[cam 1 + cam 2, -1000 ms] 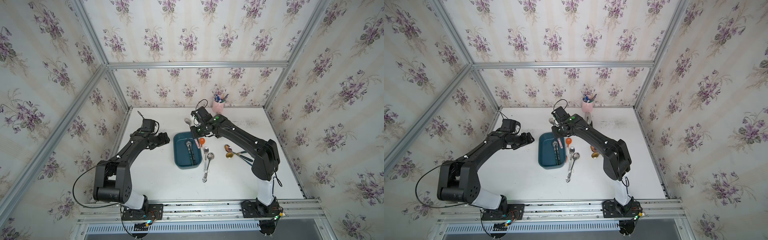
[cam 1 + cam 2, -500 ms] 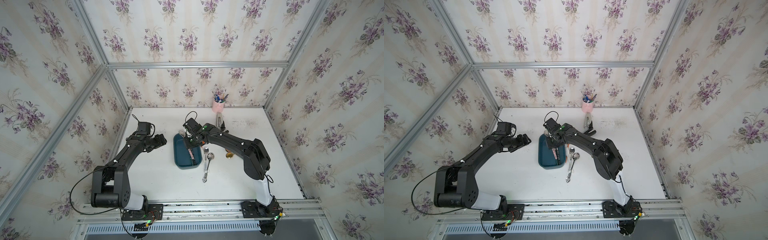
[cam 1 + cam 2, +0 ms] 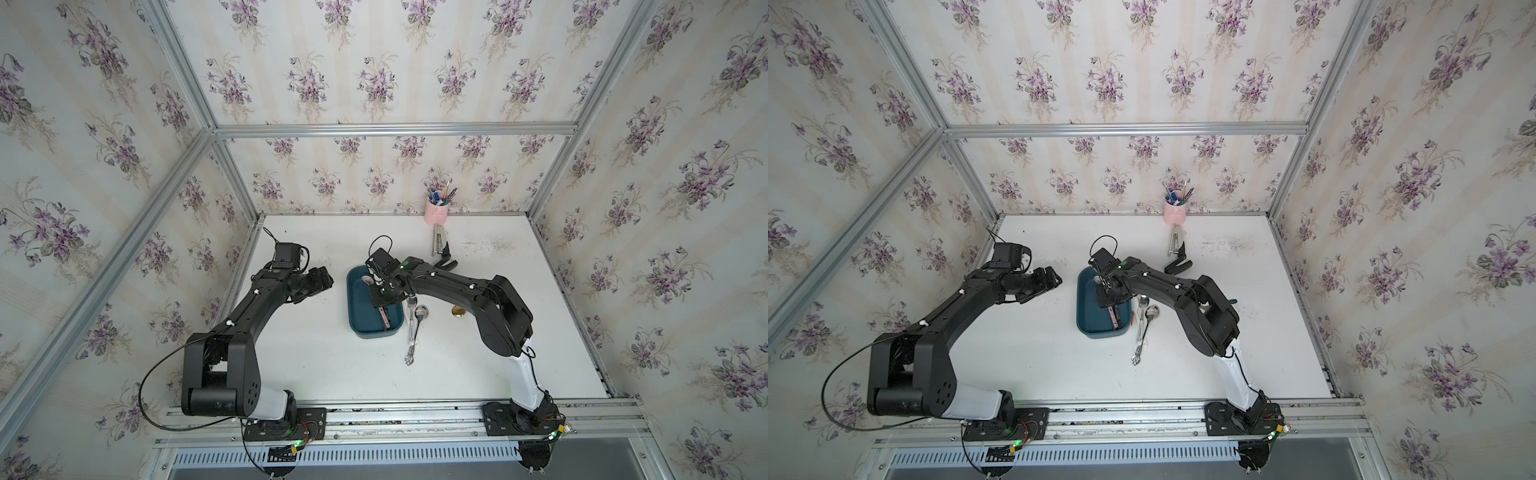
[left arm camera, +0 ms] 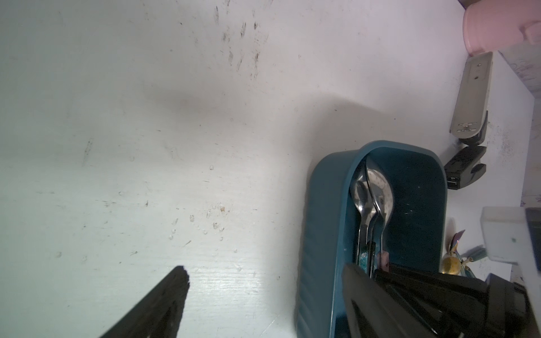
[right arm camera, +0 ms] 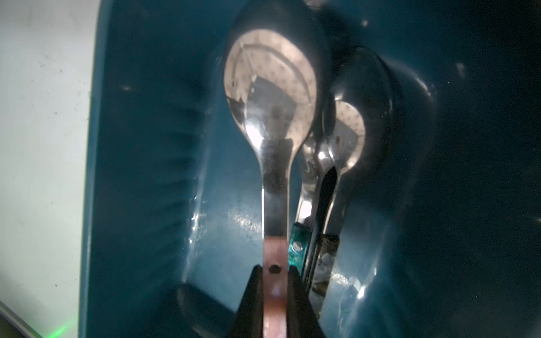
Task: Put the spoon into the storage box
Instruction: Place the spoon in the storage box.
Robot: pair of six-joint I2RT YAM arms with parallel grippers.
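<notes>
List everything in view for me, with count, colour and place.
storage box: one, dark teal, mid-table.
pink-handled spoon: one, steel bowl, inside the box.
other spoons in the box: two by their handles, green and dark, beside it.
loose spoons: two, silver, on the table right of the box.
gold spoons: at least two, by the right arm, handles partly hidden.
pen cup: one, pink, holding pens, at the back wall.
stapler-like item: one, silver and black, before the cup.
table: one, white.
left gripper: black, open, left of the box.
right gripper: black, shut on the pink-handled spoon.
</notes>
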